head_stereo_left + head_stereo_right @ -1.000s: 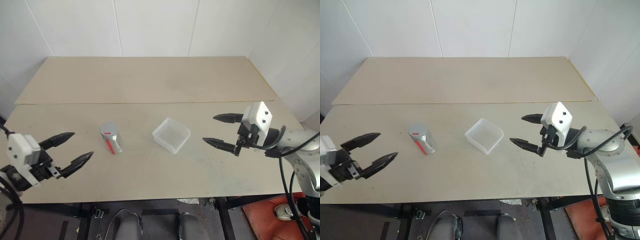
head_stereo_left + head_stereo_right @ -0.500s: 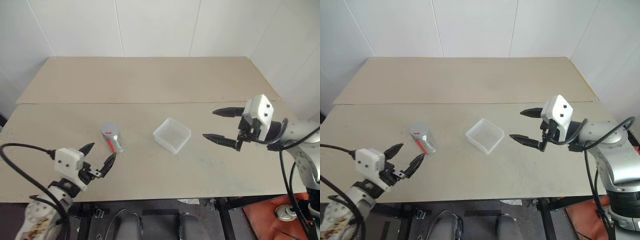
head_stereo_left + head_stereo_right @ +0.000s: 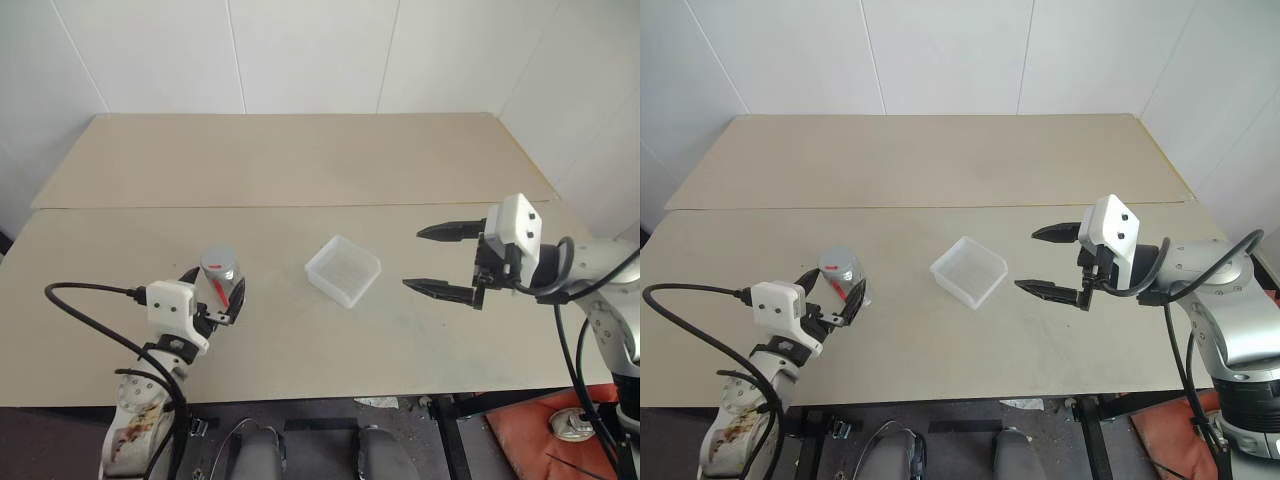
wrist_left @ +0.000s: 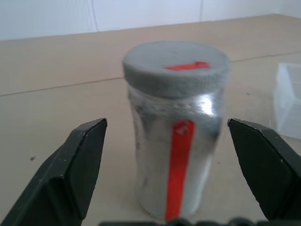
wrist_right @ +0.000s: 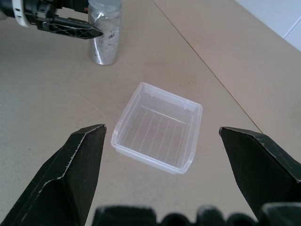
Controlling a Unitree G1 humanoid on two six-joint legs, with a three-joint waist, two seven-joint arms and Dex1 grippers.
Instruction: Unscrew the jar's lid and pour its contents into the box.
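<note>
My left fingers (image 4: 89, 165) stand wide open on either side of the jar (image 4: 178, 155), not touching it. It stands upright on the tabletop (image 3: 300, 170), lid (image 4: 176, 67) on. Farther right sits the box (image 3: 343, 270), and beyond it my right fingers (image 3: 440, 290) hover spread open.

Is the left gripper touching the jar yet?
Apart. The left wrist view shows the jar standing between the open left gripper, with table showing on both sides.
</note>
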